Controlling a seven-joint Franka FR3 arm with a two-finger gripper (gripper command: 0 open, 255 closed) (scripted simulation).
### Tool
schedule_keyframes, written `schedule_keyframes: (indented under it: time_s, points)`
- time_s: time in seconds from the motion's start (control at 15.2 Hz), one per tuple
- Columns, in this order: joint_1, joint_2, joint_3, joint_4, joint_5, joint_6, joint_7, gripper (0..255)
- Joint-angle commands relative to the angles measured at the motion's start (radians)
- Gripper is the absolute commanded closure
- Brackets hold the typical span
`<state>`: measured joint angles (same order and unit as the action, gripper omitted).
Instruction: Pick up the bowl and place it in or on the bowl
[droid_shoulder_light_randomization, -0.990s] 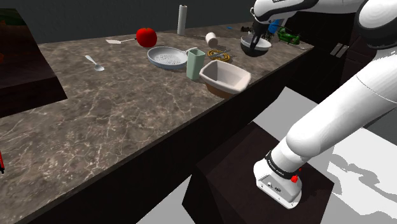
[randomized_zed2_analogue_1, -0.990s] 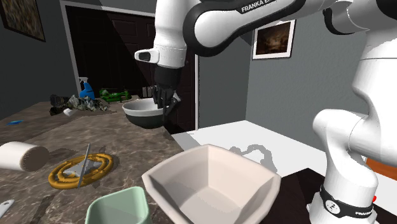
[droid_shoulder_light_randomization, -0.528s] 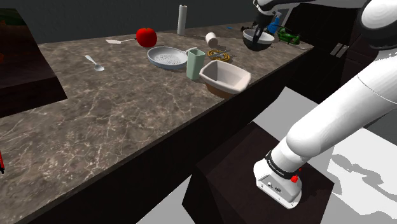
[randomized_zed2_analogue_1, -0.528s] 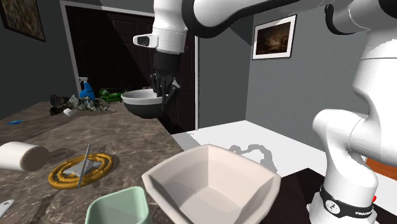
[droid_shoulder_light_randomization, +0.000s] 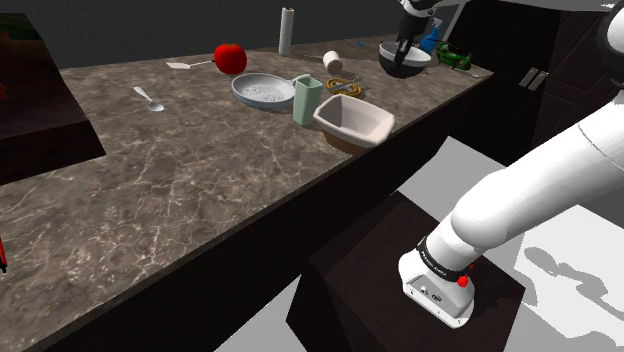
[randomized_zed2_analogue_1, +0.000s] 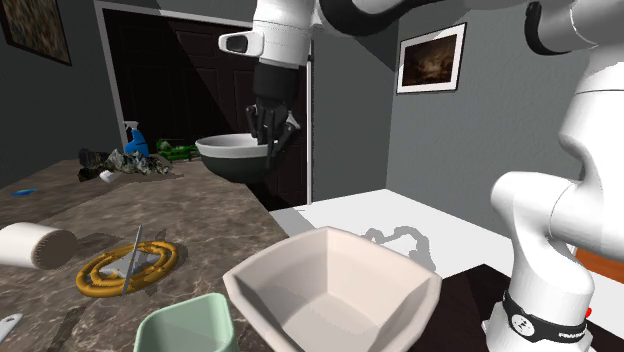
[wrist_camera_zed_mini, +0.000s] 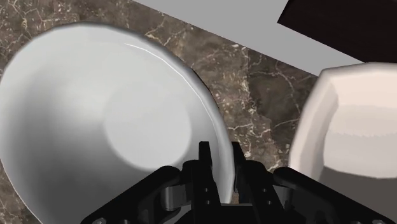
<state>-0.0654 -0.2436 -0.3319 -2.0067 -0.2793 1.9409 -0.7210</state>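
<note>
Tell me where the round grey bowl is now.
In the second exterior view the round bowl hangs above the counter, its rim clasped by the gripper, beyond the angular beige bowl.

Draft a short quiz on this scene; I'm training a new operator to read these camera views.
1. True or false: the all-black two-finger gripper is shut on the round bowl, white inside and dark outside, held above the dark marbled counter.
2. What stands right beside the angular off-white bowl at the counter's edge? A) a red fruit B) a tall pale green cup C) a white roll
3. Fill in: the gripper clasps the round bowl by its ____.
Key: 1 true; 2 B; 3 rim.
</note>
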Motion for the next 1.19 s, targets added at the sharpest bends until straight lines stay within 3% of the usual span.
schedule_keyframes:
  time_s: [0.0,0.53,1.12]
  points:
    - [0.014,-0.045,0.036,-0.036,-0.013,-0.019,0.054,255]
    - [0.067,-0.193,0.181,-0.158,-0.017,-0.093,0.243,255]
    - [0.141,-0.279,0.352,-0.209,0.041,-0.184,0.447,255]
